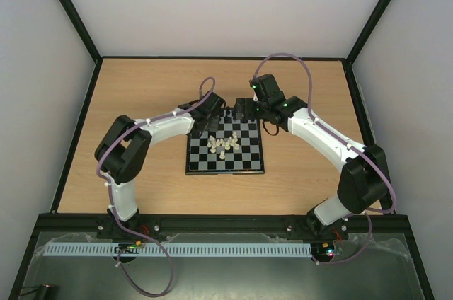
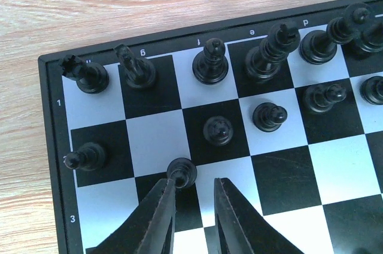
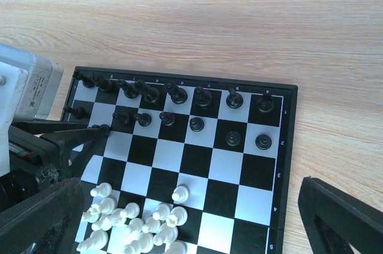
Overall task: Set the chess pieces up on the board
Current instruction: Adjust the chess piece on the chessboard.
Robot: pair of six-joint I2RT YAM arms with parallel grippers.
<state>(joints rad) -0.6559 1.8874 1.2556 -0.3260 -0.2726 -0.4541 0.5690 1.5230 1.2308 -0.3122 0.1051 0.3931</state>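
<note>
The board [image 1: 248,162] lies mid-table and also shows in both wrist views [image 2: 287,176] [image 3: 257,173]. Black pieces stand in its two far rows [image 3: 202,97] [image 2: 210,62]. Cream-white pieces [image 3: 134,227] lie heaped near the board's middle [image 1: 226,146], and one white pawn [image 3: 180,193] stands apart. My left gripper [image 2: 194,185] is narrowly open low over the board's far left corner. A black pawn [image 2: 181,172] stands at the tip of its left finger [image 2: 158,212]. My right gripper [image 3: 190,188] is wide open and empty above the board's far edge [image 1: 248,110].
Bare wooden table [image 1: 141,88] surrounds the board, with black rails and white walls on three sides. The left gripper's body [image 3: 30,92] shows at the left of the right wrist view, close beside the right gripper.
</note>
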